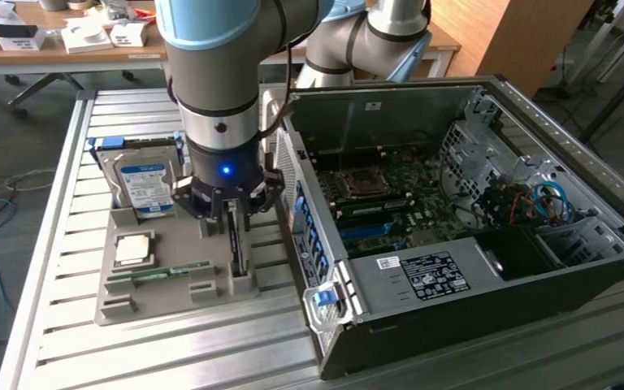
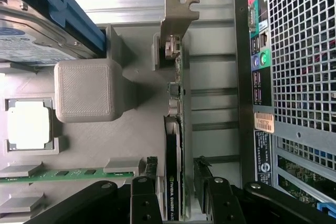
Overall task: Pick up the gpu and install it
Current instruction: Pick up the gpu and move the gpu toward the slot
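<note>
Four parts sit in the grey plastic tray: boxy hard drive, square processor, green memory stick, and the thin gpu, standing on edge between the spread, unclenched fingers of the gripper.

a gray holder tray lies on the slatted metal tabletop. a hard drive with a blue-white label is propped at one end of it, with a square processor chip and a narrow green memory stick towards the other. just beside the tray, on the exterior view's right, an open computer case shows its motherboard.
</note>
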